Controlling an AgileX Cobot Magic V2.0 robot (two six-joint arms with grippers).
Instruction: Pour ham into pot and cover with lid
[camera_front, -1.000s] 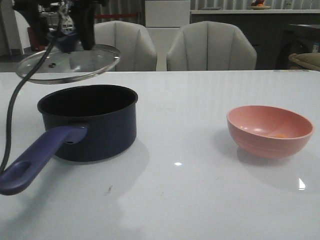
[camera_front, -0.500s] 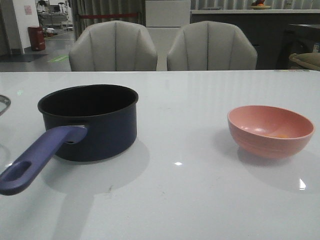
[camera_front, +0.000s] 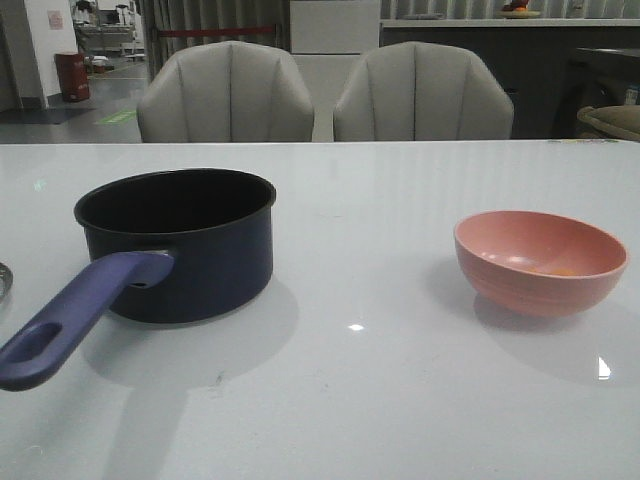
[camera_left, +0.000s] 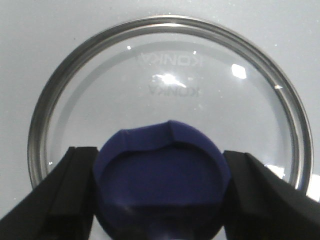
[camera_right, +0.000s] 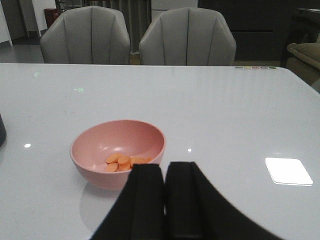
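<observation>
The dark navy pot (camera_front: 180, 245) stands open on the left of the table, its long purple-blue handle (camera_front: 70, 325) pointing toward me. The glass lid (camera_left: 170, 85) lies flat on the table left of the pot; only a sliver of its rim (camera_front: 3, 281) shows in the front view. My left gripper (camera_left: 160, 151) is shut on the lid's purple-blue knob (camera_left: 162, 175), one finger on each side. The ham (camera_right: 122, 162), several pale orange slices, lies in the pink bowl (camera_right: 95, 175) on the right of the table (camera_front: 540, 262). My right gripper (camera_right: 165, 167) is shut and empty, just short of the bowl.
Two grey chairs (camera_front: 228, 92) stand behind the table's far edge. Bare white tabletop (camera_front: 370, 300) lies between the pot and the bowl. Neither arm shows in the front view.
The left gripper carried the lid from above the pot leftward and down, out of the front view. The lid now rests at table level. The pot and bowl have not moved.
</observation>
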